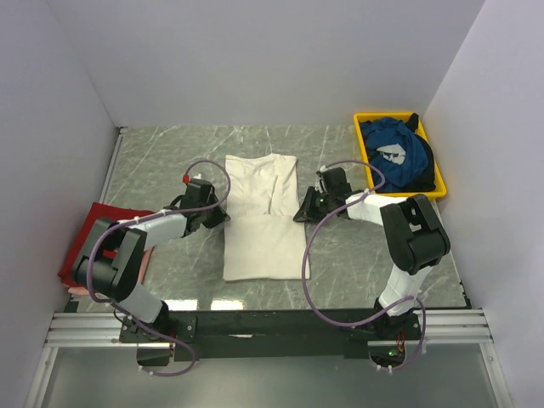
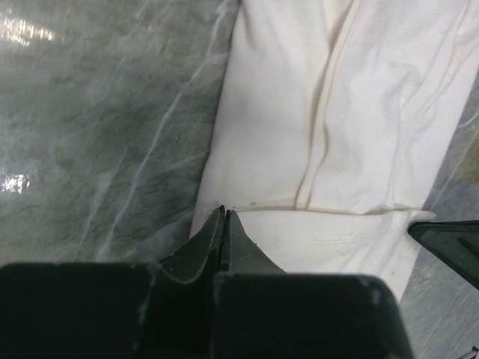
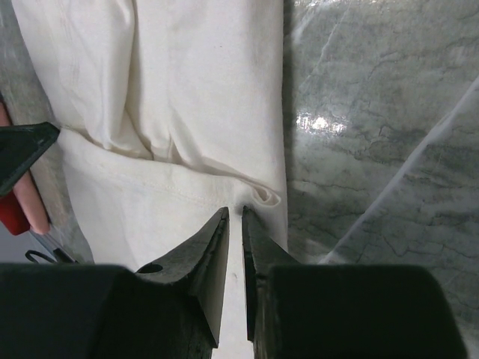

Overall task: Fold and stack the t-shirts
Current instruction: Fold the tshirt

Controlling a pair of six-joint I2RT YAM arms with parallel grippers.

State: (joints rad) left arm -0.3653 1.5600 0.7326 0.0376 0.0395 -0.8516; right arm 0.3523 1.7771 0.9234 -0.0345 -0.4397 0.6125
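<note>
We count at least four cloth tees: one cream-white [image 1: 263, 217], one dark red [image 1: 104, 223], one salmon-pink, one blue [image 1: 395, 153], plus one yellow plastic tray [image 1: 364, 153].

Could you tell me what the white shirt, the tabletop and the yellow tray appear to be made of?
White shirt: soft matte cloth, probably cotton knit; it creases and shows stitched hems.
Tabletop: grey-green with pale veins and glossy glare, so marble-look, possibly polished stone or laminate.
Yellow tray: rigid, smooth, evenly coloured walls, most likely plastic.
</note>
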